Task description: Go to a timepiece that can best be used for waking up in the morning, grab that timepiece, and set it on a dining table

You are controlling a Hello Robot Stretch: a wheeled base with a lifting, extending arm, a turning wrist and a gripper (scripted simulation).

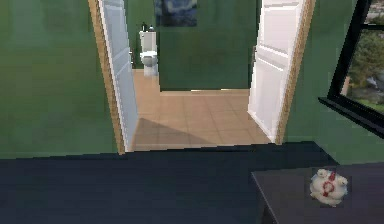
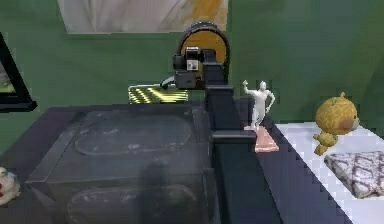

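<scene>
Small white round thing [image 1: 328, 186] with red marks, clock-like, lies on dark table [image 1: 290, 192] at forward view's lower right; arm side view: yellow-striped slab [image 2: 150, 95] lies by gripper [image 2: 178, 80]; cannot tell whether it holds anything; white figurine [image 2: 260, 100] stands right of arm [image 2: 225, 130].

A small, roundish white thing [image 1: 328, 186] with red marks on its face, too blurred to call a clock for certain, sits on a dark tabletop [image 1: 290, 198] at the forward view's lower right, the white thing [image 2: 5, 186] also at the arm side view's lower left edge.
</scene>
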